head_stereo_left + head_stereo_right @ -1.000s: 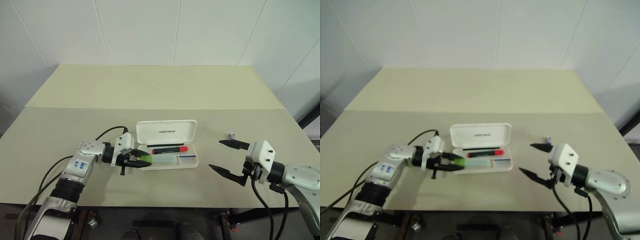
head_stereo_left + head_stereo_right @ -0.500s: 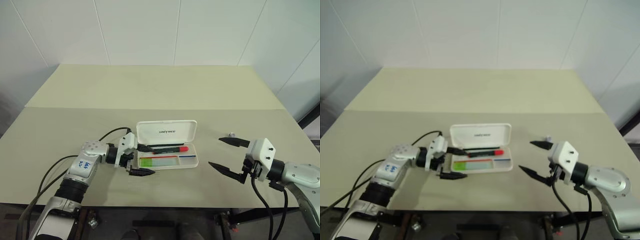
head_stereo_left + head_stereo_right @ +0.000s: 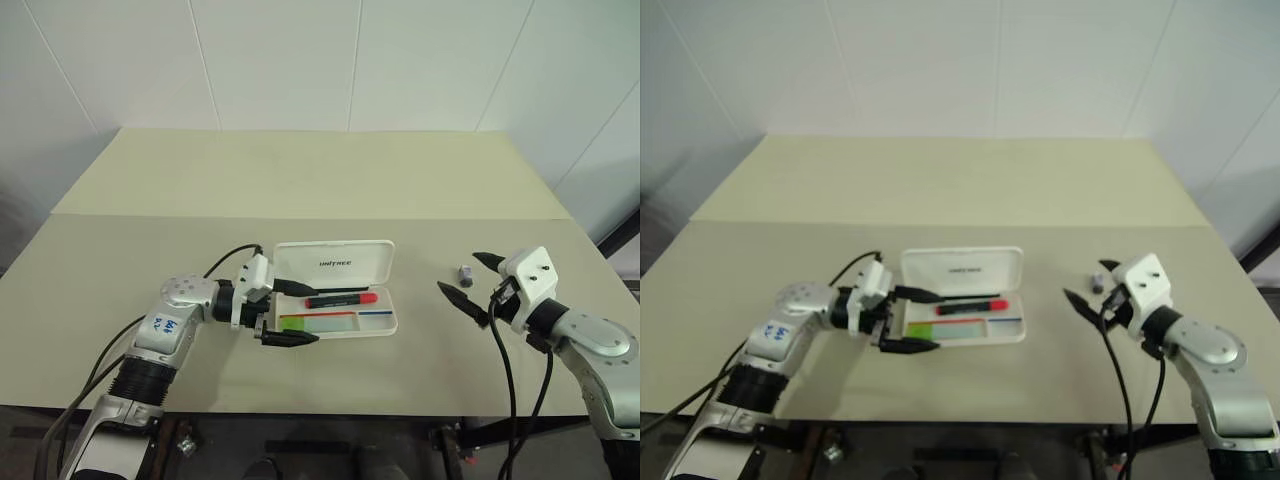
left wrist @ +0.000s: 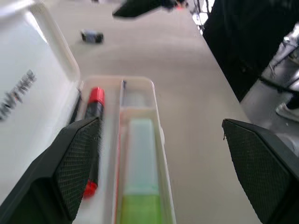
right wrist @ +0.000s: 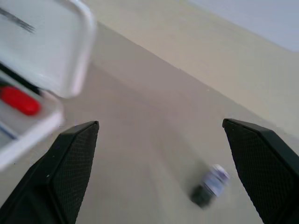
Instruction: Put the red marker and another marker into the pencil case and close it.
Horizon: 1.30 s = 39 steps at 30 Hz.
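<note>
The white pencil case (image 3: 333,262) lies open near the table's front, its lid standing up at the back. The red marker (image 3: 340,299) rests in the rear compartment, its red cap pointing right. The pale green marker (image 3: 315,322) lies in the front compartment, with its brighter green end at the left. My left gripper (image 3: 303,313) hovers open at the case's left end, one finger on each side of the tray, holding nothing. To the right of the case, my right gripper (image 5: 159,123) is open and empty, pointing to the back left.
A small grey and dark cap-like piece (image 3: 464,272) lies on the table between my right gripper's fingers. The cream table (image 3: 320,180) stretches far back to a white wall. A black cable loops from the left wrist over the tabletop.
My left gripper opened and let go of the green marker, which now lies in the case. My right gripper swung forward and to the right, towards the small cap-like piece.
</note>
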Motion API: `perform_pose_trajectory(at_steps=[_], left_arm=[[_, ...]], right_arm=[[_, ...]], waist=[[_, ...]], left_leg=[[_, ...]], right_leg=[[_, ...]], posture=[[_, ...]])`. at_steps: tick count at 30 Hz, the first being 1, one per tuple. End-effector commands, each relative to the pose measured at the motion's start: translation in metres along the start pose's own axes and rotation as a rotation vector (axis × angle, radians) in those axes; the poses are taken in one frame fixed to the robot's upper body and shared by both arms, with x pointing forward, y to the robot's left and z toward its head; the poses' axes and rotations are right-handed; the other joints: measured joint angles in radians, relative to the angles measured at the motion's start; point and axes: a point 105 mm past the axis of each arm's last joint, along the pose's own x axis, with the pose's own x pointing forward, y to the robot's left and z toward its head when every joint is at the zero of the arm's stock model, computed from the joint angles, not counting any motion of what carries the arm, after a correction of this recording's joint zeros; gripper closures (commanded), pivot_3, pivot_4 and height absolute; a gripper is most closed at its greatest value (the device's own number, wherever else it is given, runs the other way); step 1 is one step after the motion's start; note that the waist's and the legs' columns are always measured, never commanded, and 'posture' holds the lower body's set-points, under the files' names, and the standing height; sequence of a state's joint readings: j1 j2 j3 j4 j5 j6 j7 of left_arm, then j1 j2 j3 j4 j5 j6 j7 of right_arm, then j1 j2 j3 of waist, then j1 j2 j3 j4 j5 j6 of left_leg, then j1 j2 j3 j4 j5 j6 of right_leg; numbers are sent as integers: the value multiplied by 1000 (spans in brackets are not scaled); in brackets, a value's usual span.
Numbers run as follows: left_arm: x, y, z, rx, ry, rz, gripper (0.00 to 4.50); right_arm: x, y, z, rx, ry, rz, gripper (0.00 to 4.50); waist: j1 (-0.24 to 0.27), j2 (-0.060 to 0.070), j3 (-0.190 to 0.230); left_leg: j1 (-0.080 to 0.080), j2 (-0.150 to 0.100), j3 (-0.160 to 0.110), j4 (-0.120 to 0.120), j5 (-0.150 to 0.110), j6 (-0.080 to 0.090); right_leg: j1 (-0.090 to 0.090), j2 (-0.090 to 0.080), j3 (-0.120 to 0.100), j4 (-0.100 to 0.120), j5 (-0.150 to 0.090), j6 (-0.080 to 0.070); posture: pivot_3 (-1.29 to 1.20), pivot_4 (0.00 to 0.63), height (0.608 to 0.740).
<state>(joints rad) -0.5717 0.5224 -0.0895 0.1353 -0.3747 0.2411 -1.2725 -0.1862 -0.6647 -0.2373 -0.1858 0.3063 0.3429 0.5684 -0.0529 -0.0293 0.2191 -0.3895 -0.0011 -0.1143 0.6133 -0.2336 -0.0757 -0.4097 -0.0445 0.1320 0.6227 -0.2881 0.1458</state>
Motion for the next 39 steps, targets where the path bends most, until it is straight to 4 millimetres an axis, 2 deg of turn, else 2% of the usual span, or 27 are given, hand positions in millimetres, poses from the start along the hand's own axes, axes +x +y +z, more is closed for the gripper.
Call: perform_pose_trajectory(at_steps=[1, 4, 10, 23, 25, 27, 35, 36, 39], left_arm=[[-7, -2, 29, 55, -74, 37, 18], [-10, 2, 36, 70, -49, 93, 18], [-13, -2, 55, 47, -59, 139, 18], [-18, -2, 56, 56, -28, 168, 18], [-17, -2, 56, 60, -28, 168, 0], [-17, -1, 57, 66, -29, 167, 0], [-18, 0, 57, 75, -25, 175, 0], [-18, 0, 57, 75, -25, 174, 0], [-18, 0, 56, 77, -24, 172, 0]], right_arm=[[1, -29, -3, 53, 19, -219, 0], [5, -31, -13, 89, 51, -285, 0], [17, -20, -24, 164, 79, -285, 0], [44, -24, -53, 240, 158, -358, 0], [48, -23, -57, 254, 168, -363, 398], [49, -22, -59, 255, 172, -358, 978], [48, -21, -53, 251, 149, -349, 3860], [48, -22, -53, 250, 148, -348, 4113], [47, -22, -51, 251, 138, -341, 4110]], waist=[[-2, 0, 0], [0, 0, 0], [-4, 0, 0], [-6, 0, 0], [-10, 0, 0], [-9, 0, 0], [-5, 0, 0], [-5, 0, 0], [-5, 0, 0]], left_leg=[[0, 0, 0, 0, 0, 0], [0, 0, 0, 0, 0, 0], [0, 0, 0, 0, 0, 0], [0, 0, 0, 0, 0, 0], [0, 0, 0, 0, 0, 0], [0, 0, 0, 0, 0, 0], [0, 0, 0, 0, 0, 0], [0, 0, 0, 0, 0, 0], [0, 0, 0, -1, 0, 0]], right_leg=[[0, 0, 0, 0, 0, 0], [0, 0, 0, 0, 0, 0], [0, 0, 0, 0, 0, 1], [0, 0, 1, 0, 0, 0], [0, 0, 1, 0, 0, 1], [0, 0, 1, 0, 1, 1], [0, 0, 1, 0, 1, 1], [0, 0, 1, 0, 1, 1], [0, 0, 1, 0, 1, 1]], posture=[[0, 150, 740], [0, 150, 740], [0, 150, 740], [0, 150, 740], [0, 150, 740], [0, 150, 740], [0, 150, 740], [0, 150, 740], [0, 150, 740]])
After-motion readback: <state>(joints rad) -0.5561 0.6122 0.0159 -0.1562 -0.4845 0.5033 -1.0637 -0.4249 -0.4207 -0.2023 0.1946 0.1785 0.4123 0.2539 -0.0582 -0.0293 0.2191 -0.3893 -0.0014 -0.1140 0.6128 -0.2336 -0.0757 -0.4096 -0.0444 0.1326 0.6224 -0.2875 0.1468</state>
